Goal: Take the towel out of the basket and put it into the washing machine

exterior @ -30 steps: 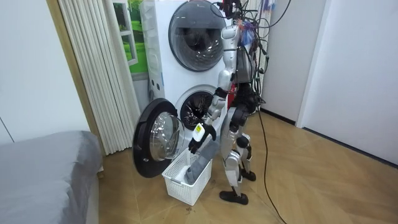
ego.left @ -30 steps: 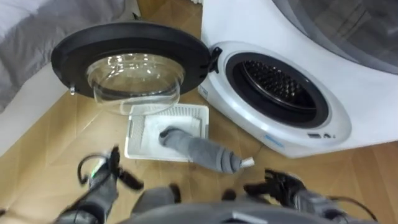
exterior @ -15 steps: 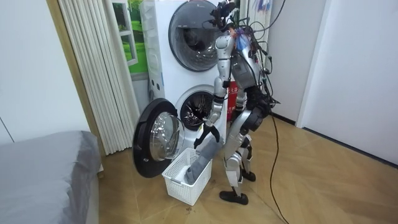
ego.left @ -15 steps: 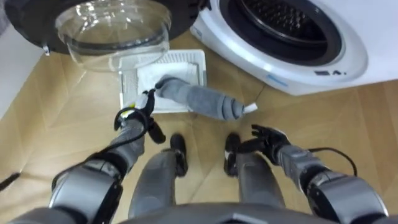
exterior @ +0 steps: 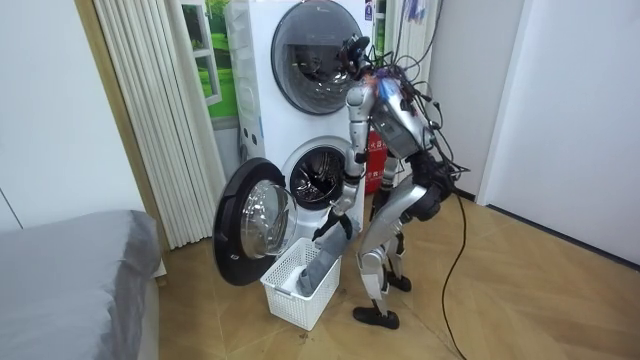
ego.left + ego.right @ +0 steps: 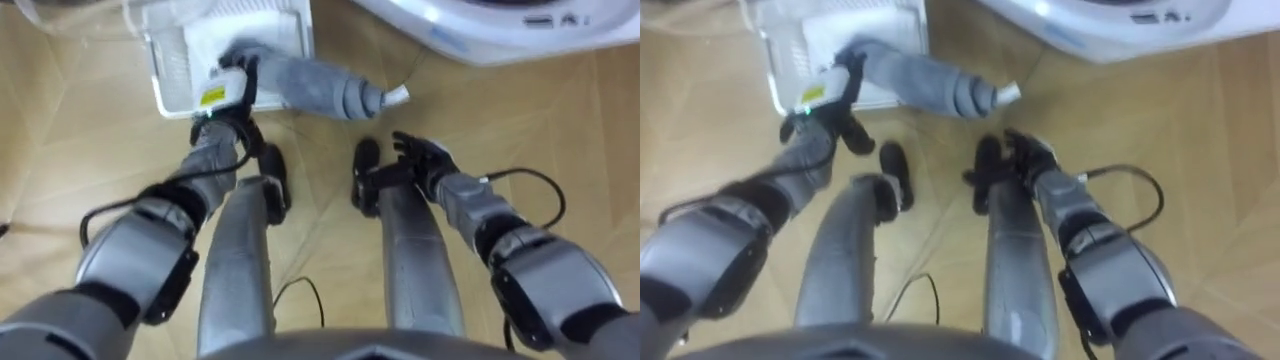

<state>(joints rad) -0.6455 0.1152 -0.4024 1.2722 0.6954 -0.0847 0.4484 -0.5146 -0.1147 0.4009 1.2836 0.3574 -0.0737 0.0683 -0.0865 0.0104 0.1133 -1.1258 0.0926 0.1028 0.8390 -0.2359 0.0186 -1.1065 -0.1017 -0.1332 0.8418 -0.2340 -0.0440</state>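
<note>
L hand (image 6: 232, 92) is sitting right at the towel (image 6: 300, 82)'s left end, by the basket (image 6: 172, 62) rim. It's open, not gripping. Towel's lying half in the basket, long axis running out to the robot's right, far end hanging over the floor (image 6: 80, 150). R hand (image 6: 422, 160) is hanging spread open, empty, near that far end. Washing machine (image 6: 480, 30) is sitting ahead-right, drum cut off at the top edge.

Home laundry corner: dryer (image 5: 305, 55) sat stacked on washing machine (image 5: 300, 160), grey bed (image 5: 70, 285) at the room view's left of it, laundry basket (image 5: 290, 295) in front.
</note>
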